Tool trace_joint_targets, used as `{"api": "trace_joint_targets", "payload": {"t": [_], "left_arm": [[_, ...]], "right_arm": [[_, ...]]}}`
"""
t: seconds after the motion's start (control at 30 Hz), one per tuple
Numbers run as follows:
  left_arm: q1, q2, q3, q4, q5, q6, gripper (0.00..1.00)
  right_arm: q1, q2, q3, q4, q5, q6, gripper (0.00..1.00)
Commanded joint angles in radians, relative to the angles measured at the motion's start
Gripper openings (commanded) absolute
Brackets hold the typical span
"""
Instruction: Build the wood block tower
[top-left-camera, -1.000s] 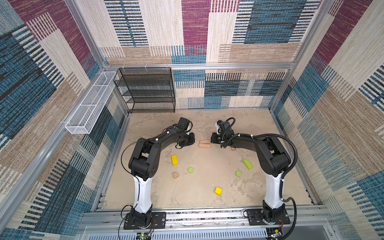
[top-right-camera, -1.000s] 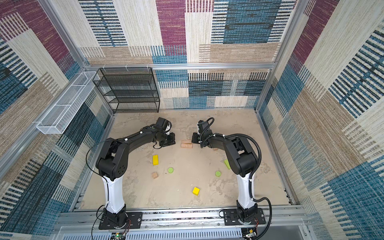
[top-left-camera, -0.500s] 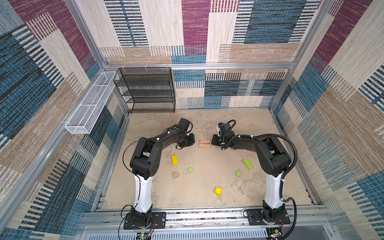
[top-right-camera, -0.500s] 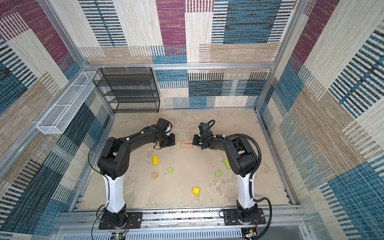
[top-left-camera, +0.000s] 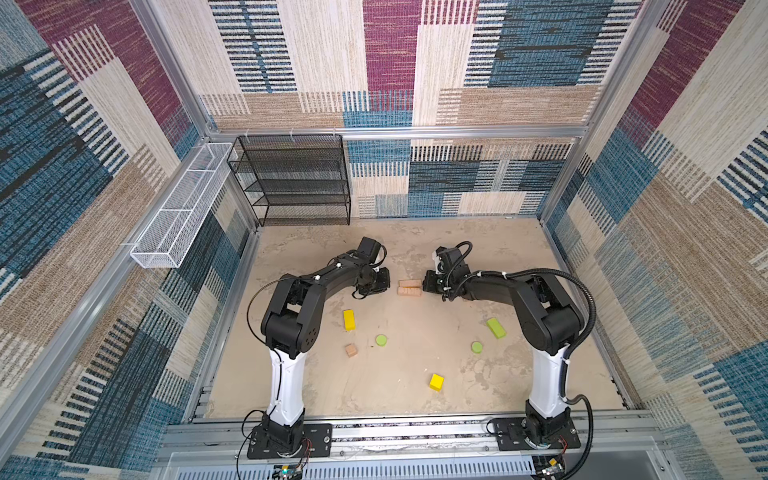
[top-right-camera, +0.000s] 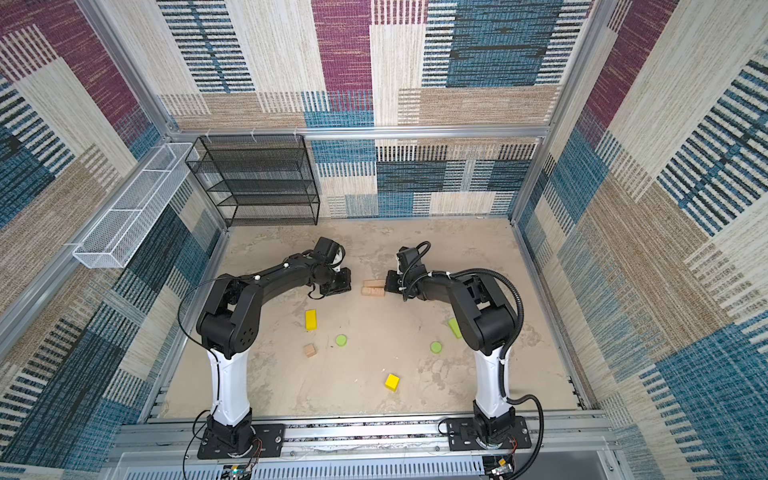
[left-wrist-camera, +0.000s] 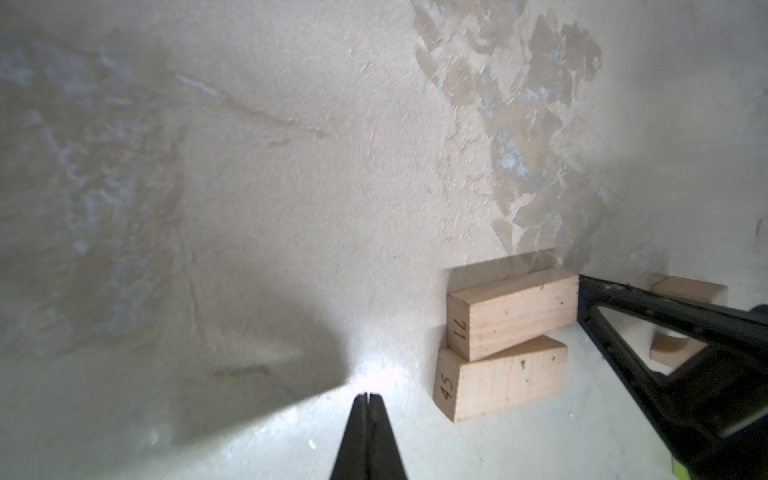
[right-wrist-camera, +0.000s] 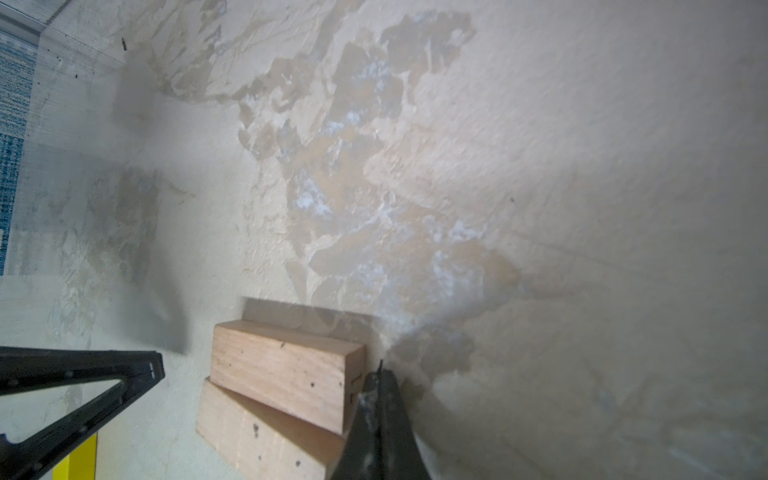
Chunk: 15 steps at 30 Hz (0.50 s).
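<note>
Tabletop (top-left-camera: 415, 249): patchy beige; carpet-patterned walls (top-left-camera: 457, 187).
Tan bars (left-wrist-camera: 515, 320): 71, 45 legible, left wrist only.
Left gripper (left-wrist-camera: 366, 397), right gripper (right-wrist-camera: 380, 372): I see both clenched, empty.

Right end effector (top-left-camera: 426, 286) edged slightly lower, beside side-by-side tan bars (top-left-camera: 409, 288).

The right pincer (right-wrist-camera: 380, 376) is closed with nothing between its fingers. Its tip is at the end face of the far tan bar (right-wrist-camera: 282, 374); whether it touches cannot be told. That bar lies long-side against the near tan bar (right-wrist-camera: 257, 440). Across from the bars' other ends, the left pincer (right-wrist-camera: 158, 368) is also closed and stands apart from them. A corner of a yellow bar (right-wrist-camera: 79, 457) shows below its frame. The bench (right-wrist-camera: 540, 166) is pale, with patches of peeled coating.
</note>
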Motion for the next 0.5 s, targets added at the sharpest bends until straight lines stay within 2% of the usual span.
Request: {"api": "trace_joint_targets", "payload": {"t": [0.0, 0.47], "left_arm": [[-0.001, 0.003, 0.011, 0.003, 0.016, -0.013, 0.0], [-0.006, 0.012, 0.015, 0.002, 0.024, -0.017, 0.0]], "right_arm": [[0.004, -0.003, 0.001, 0.026, -0.019, 0.013, 0.0], [0.008, 0.001, 0.008, 0.013, -0.016, 0.01, 0.0]]}}
